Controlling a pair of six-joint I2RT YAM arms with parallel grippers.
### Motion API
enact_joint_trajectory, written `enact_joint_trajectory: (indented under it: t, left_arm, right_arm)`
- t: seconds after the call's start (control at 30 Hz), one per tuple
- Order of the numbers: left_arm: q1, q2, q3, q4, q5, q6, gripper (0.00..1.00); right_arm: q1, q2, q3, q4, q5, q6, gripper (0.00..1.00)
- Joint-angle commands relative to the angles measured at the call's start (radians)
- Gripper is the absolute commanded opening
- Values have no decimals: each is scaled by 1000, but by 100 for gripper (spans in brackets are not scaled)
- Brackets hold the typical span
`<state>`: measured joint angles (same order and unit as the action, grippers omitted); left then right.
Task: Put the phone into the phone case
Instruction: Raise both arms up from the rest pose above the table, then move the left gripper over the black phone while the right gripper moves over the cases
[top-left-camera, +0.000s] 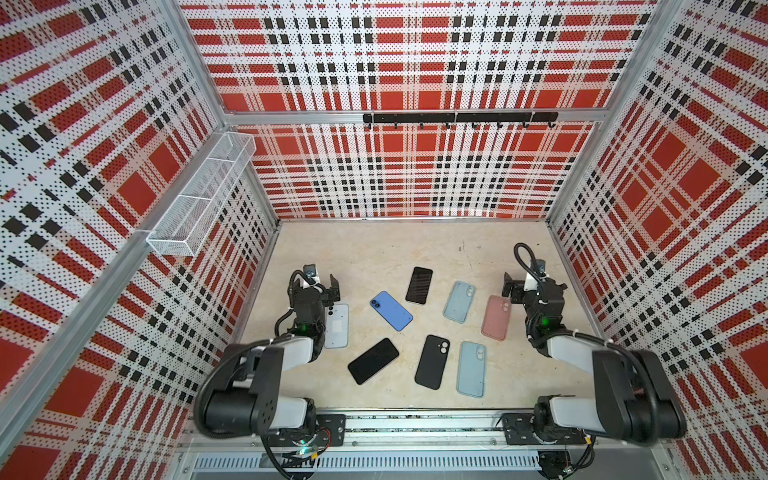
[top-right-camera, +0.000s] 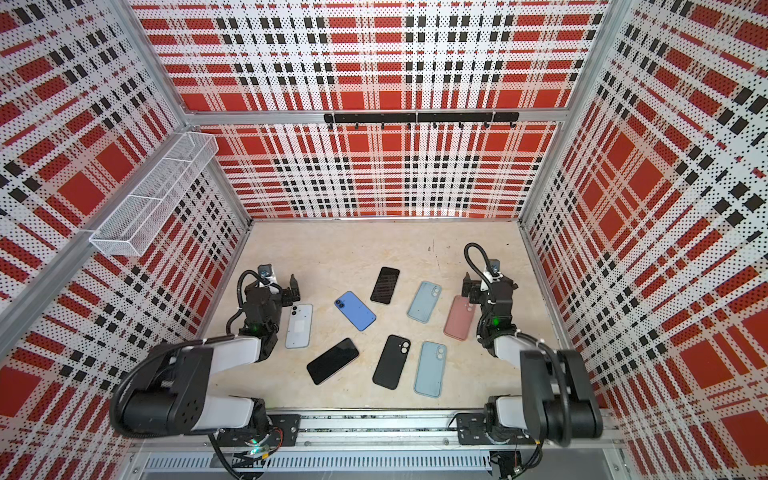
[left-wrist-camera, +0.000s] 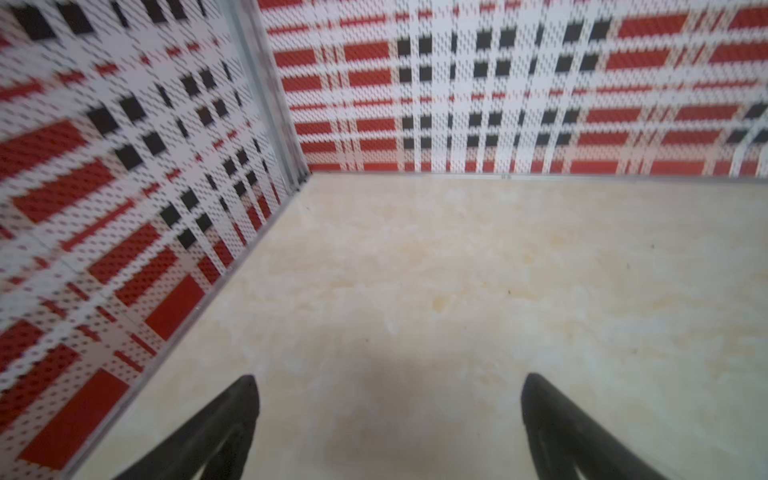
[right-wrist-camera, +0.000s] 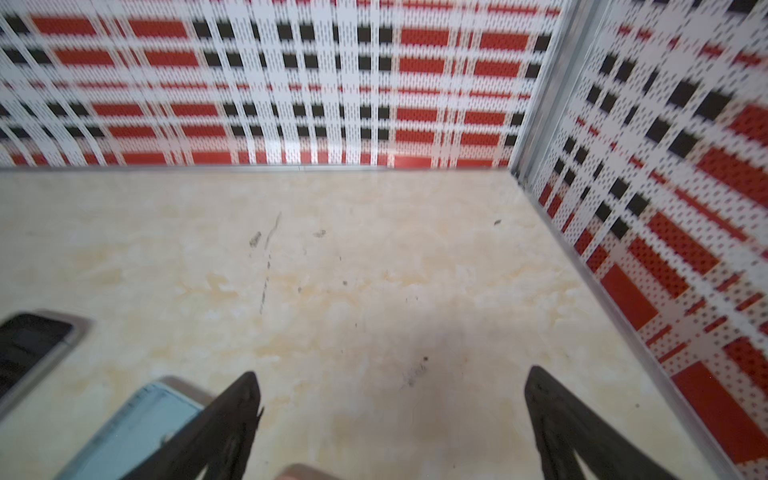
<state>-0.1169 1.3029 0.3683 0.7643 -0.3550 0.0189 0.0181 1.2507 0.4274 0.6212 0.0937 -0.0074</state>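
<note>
Left jaws and right jaws spread wide, empty, over counter (top-left-camera: 374, 245); blue phone (top-left-camera: 391, 311) lies flat, well apart from pink case (top-left-camera: 496, 318).

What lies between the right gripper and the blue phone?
The farther light blue case lies flat between the right gripper and the blue phone; the pink case lies close by the gripper's open jaws. Nothing taller stands there.

Red, white and black plaid walls (top-left-camera: 415, 62) enclose a pale marbled bench (top-left-camera: 374, 249). A white wire basket (top-left-camera: 199, 199) hangs high, left of the left fingers (left-wrist-camera: 232, 415); a black hook rail (top-left-camera: 457, 118) crosses the wall ahead of them.
</note>
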Motion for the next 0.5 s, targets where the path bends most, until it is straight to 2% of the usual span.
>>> enact_joint_trajectory:
  t: [0.0,0.07,0.13,0.2,0.27,0.3,0.33,0.37,0.47]
  left_arm:
    - [-14,-173,124,-211,-88,-49,99]
    - [5,-247,216,-317,-34,-124,99]
    - [50,-306,339,-499,47,-288,99]
    - [118,-341,424,-665,153,-476,99]
    - [236,-360,447,-637,370,-603,99]
    - [279,-368,450,-624,417,-674,99]
    - [307,-381,451,-611,448,-700,99]
    - [308,-391,454,-599,474,-675,99]
    - [241,-407,494,-616,523,-556,99]
  right_arm:
    - [1,-186,127,-225,-25,114,100]
    - [-3,-274,180,-325,5,292,100]
    - [-11,-340,210,-376,-2,438,100]
    - [-18,-389,207,-330,-73,499,100]
    - [-18,-419,189,-256,-130,535,100]
    - [-19,-427,183,-228,-151,551,100]
    - [-18,-429,182,-214,-171,569,100]
    - [-18,-427,185,-213,-185,580,100]
    - [-18,-411,214,-261,-261,575,100]
